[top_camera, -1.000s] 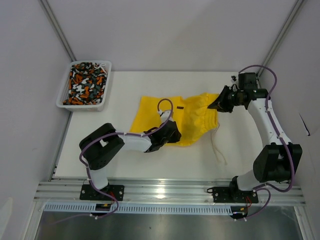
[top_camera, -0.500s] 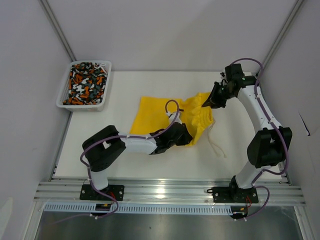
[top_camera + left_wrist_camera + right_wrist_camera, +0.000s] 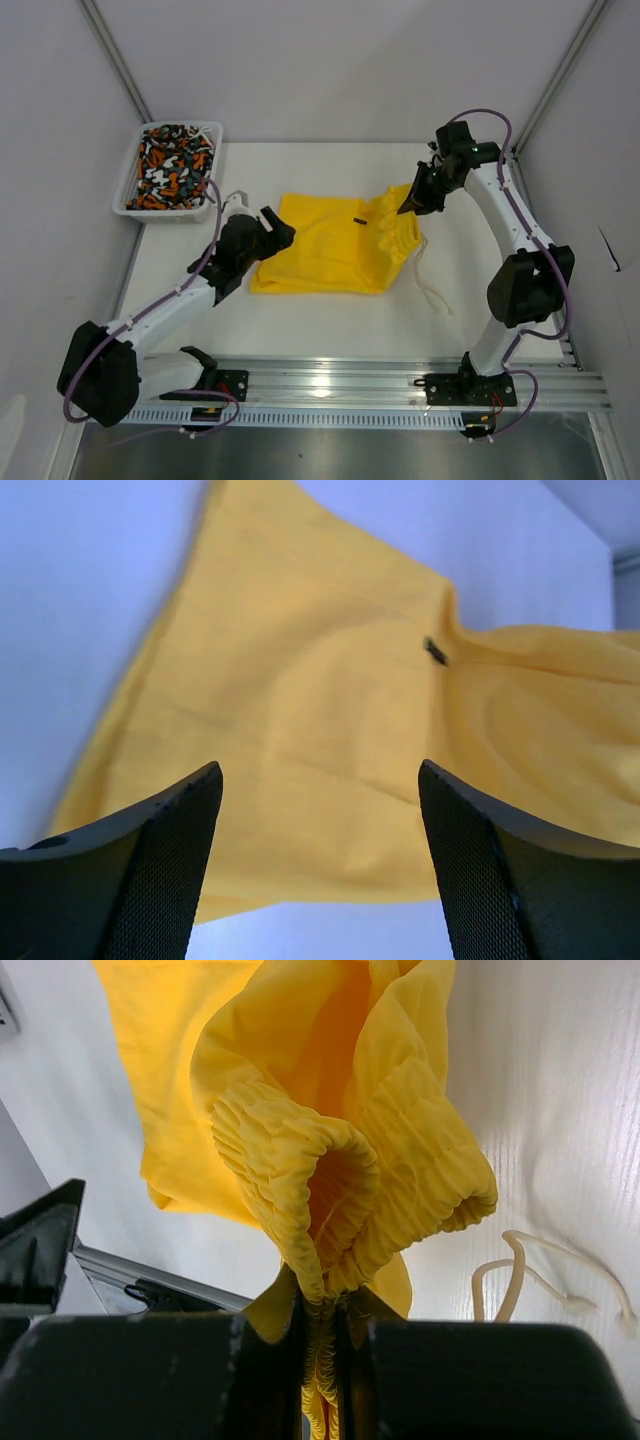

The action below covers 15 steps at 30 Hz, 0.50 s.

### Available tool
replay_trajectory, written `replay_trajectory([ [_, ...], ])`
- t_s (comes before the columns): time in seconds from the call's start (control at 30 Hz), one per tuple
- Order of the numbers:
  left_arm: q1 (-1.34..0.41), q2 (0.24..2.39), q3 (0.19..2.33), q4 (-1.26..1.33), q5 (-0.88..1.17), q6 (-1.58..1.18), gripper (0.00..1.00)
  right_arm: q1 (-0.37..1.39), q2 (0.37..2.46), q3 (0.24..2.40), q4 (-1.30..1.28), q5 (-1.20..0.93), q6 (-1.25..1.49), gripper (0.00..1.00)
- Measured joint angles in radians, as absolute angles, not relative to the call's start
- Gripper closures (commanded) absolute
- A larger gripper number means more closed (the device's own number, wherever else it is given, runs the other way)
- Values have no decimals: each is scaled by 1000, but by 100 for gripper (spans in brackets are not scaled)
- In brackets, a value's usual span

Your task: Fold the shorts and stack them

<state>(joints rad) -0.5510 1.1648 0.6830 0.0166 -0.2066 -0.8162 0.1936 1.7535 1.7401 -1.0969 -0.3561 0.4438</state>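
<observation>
The yellow shorts [image 3: 330, 258] lie spread on the white table, their gathered waistband lifted at the right end. My right gripper [image 3: 407, 204] is shut on that waistband, and in the right wrist view the elastic [image 3: 300, 1160] bunches up between the closed jaws [image 3: 322, 1312]. My left gripper [image 3: 277, 226] stands open at the shorts' left edge, holding nothing; in its wrist view the flat yellow cloth [image 3: 300, 680] lies ahead of the parted fingers [image 3: 320, 772]. The patterned shorts [image 3: 172, 165] sit in the basket.
The white mesh basket [image 3: 130, 208] stands at the back left corner of the table. A pale drawstring [image 3: 435, 288] trails from the waistband toward the near right. Grey walls close in the table on both sides.
My left gripper has opened, let go of the yellow shorts and drawn back to their left edge. The right gripper carried the waistband slightly left.
</observation>
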Motion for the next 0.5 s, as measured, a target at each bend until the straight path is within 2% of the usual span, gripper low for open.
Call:
replay_trajectory([
  [0.1,-419,1155,646,-35,-161,-772,17,216,1775,1752,-1105,-344,445,100],
  [0.23,-286,1251,641,-58,-81,-722,18,240,1808,1806,-1131,-323,456,100],
  [0.5,-241,1460,666,-79,10,-659,15,286,1846,1911,-1154,-286,506,100],
])
